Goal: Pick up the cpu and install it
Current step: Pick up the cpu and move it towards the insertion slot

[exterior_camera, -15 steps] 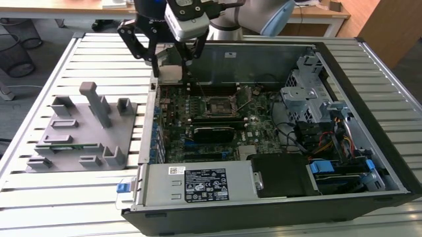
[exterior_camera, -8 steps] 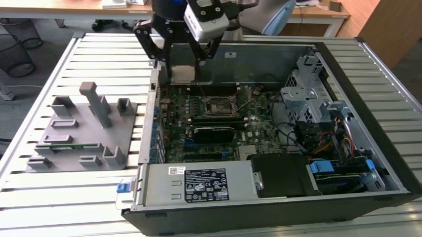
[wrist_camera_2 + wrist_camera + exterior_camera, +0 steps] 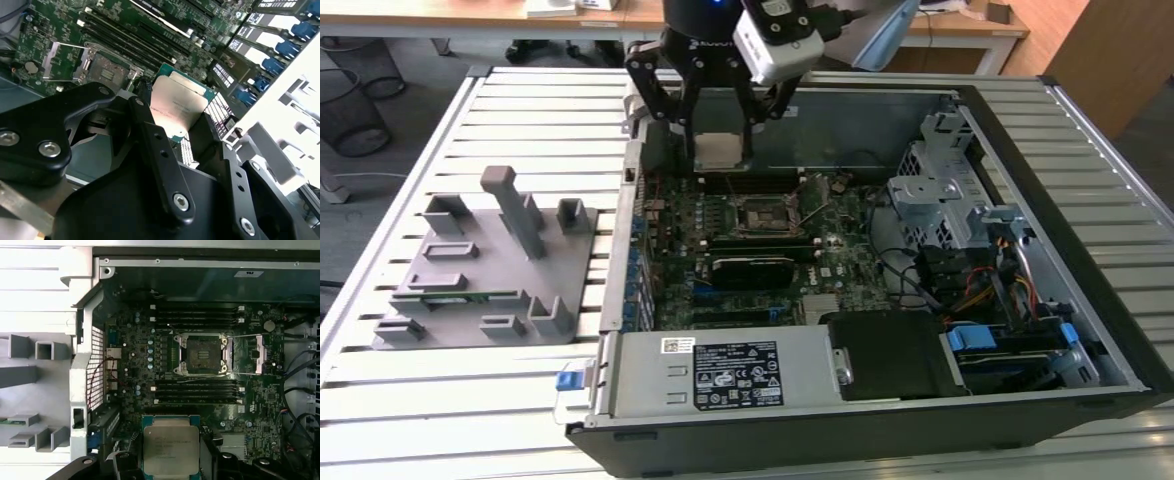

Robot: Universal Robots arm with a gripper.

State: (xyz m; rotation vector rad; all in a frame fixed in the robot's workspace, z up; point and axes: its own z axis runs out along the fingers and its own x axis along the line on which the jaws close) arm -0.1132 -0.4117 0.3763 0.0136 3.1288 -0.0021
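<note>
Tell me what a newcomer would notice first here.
The black gripper holds the cpu above the open computer case. On the motherboard, the empty socket sits with its plate flipped open. A grey fixture tray lies on the exterior view's left.

An open computer case [image 3: 854, 445] is lying on a slatted metal table [image 3: 547, 120], its far end sitting under the claw [image 3: 720, 160]. A green motherboard [image 3: 834, 260] is lying below the claw. Its open socket [image 3: 757, 213] is sitting near the claw, toward the case's middle, and dark memory slots [image 3: 197, 388] are running along both sides of it. A silver power supply [image 3: 720, 375] is lying at the end farthest from the claw. A metal drive cage [image 3: 934, 190] is standing to the exterior view's right of the claw. A grey fixture [image 3: 480, 290] with upright posts is resting well apart, to the exterior view's left.
</note>
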